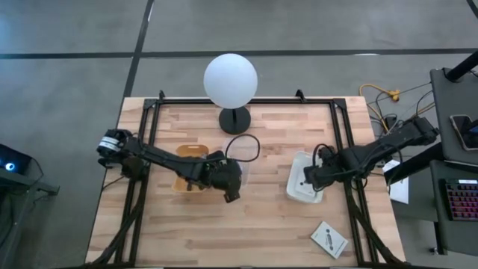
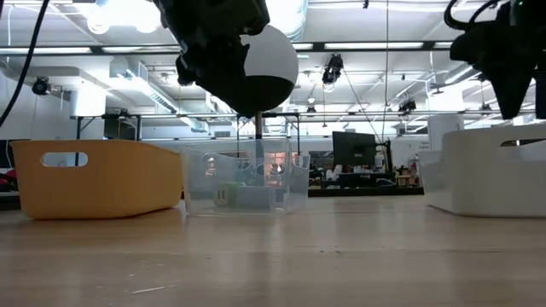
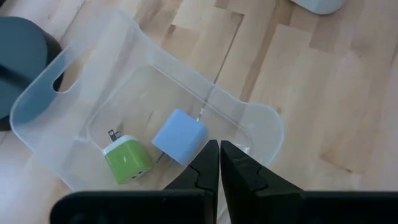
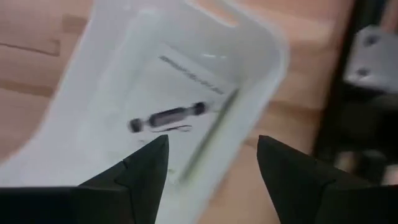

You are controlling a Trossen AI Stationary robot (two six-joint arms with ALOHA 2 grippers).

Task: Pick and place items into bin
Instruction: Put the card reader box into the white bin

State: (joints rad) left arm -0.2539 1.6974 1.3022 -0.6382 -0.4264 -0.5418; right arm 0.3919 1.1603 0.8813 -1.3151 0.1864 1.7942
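Observation:
A clear plastic bin [image 3: 74, 81] stands mid-table, and on its floor lie a green cube [image 3: 127, 160] and a grey-blue cube [image 3: 180, 135]. My left gripper [image 3: 219, 155] hangs shut above the bin's near rim, holding nothing; the high view shows my left gripper [image 1: 230, 194] there too. A white bin [image 4: 255, 37] at the right holds a flat white printed packet [image 4: 171, 115]. My right gripper [image 4: 211, 155] hovers open above that bin with nothing between its fingers. One more white packet [image 1: 328, 239] lies flat on the table near the front right.
A yellow bin [image 1: 190, 168] sits left of the clear bin. The white globe lamp [image 1: 230, 81] on its black base stands at the far middle, with a black cable loop [image 1: 243, 147] in front of it. Bare wood spreads along the near side.

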